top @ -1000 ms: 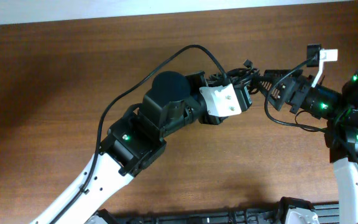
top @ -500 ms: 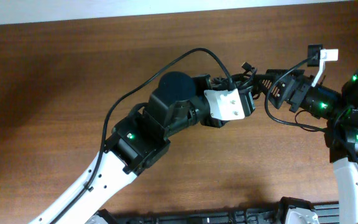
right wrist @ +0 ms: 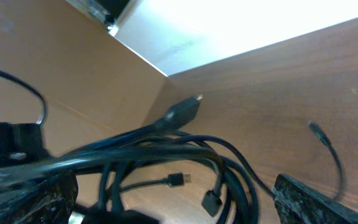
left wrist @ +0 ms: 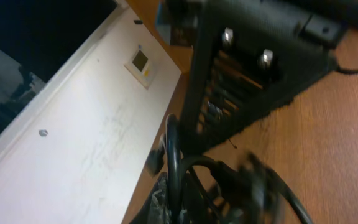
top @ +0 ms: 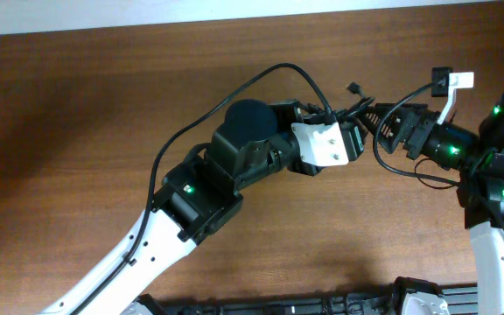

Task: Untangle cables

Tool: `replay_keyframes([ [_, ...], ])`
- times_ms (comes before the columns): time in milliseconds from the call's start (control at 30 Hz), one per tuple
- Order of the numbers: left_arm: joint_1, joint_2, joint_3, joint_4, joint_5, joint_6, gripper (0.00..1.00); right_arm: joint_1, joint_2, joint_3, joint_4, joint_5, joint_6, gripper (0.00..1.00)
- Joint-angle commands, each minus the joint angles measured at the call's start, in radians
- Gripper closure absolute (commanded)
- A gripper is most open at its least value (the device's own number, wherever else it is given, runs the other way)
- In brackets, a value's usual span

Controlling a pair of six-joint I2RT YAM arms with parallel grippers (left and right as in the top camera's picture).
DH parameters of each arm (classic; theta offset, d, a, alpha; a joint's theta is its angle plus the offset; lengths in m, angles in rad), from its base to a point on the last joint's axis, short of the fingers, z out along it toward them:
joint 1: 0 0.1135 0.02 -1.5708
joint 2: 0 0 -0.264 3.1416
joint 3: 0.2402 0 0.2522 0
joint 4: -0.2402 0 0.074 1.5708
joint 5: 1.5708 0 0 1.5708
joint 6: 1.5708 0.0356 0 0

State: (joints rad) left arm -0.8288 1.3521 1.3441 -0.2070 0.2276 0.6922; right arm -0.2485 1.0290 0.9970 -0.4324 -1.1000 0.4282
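Wooden table (top: pixel 77 105) below: the left gripper (top: pixel 355 131) is pinched shut on the cables (right wrist: pixel 166 146), and the bundle runs lengthwise from its fingers into the right gripper (top: pixel 381 122) (spread wide, holding nothing), which looks best placed to close

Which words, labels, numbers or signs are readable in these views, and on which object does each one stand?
None can be read.
Small wall panel, left wrist view: its screen is too blurred to read.
White tag, overhead view: no print visible.
Cables: no marking visible.
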Motion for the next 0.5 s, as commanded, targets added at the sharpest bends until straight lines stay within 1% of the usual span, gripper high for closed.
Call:
replay_keyframes([
  [0, -0.015, -0.01, 0.024, 0.06, -0.074, -0.039, 1.0, 0.006, 0.0, 0.003, -0.048, -0.002, -0.073, 0.01],
  [100, -0.015, -0.01, 0.024, 0.068, -0.182, -0.084, 1.0, 0.006, 0.0, 0.003, -0.089, 0.014, -0.096, 0.01],
  [367, -0.014, -0.01, 0.024, 0.102, -0.346, -0.233, 1.0, 0.006, 0.0, 0.003, -0.112, 0.013, -0.126, 0.01],
  [467, -0.015, -0.01, 0.024, 0.104, -0.348, -0.274, 1.0, 0.006, 0.0, 0.003, -0.119, 0.013, -0.137, 0.01],
])
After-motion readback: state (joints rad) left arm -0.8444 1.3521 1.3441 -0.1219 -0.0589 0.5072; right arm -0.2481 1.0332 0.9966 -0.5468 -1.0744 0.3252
